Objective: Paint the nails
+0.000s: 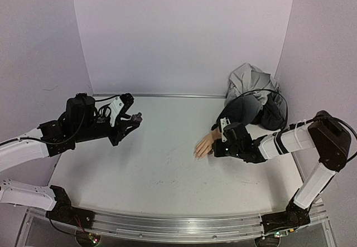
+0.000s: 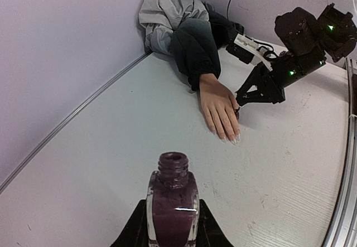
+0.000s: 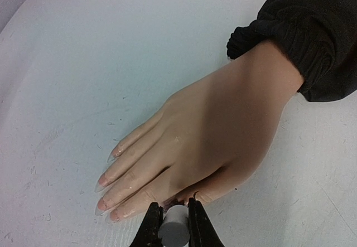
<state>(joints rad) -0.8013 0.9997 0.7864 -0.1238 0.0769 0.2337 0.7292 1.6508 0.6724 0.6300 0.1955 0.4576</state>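
Observation:
A peach mannequin hand (image 3: 217, 124) lies palm down on the table, its wrist in a dark sleeve (image 3: 312, 35). Its pointed nails (image 3: 102, 183) look pale pink and glossy. My right gripper (image 3: 174, 224) is shut on a grey-white cap (image 3: 174, 229), right at the thumb side of the hand (image 1: 203, 145); the thumb tip is hidden behind the cap. My left gripper (image 2: 172, 219) is shut on an open bottle of dark maroon polish (image 2: 172, 199), held upright well to the left of the hand (image 2: 220, 107). From there the right gripper (image 2: 241, 101) shows touching the hand's edge.
A crumpled grey and dark jacket (image 1: 251, 82) lies in the back right corner, joined to the sleeve. Lilac walls close the back and sides. A metal rail (image 1: 178, 227) runs along the near edge. A cable (image 1: 262, 93) loops over the jacket.

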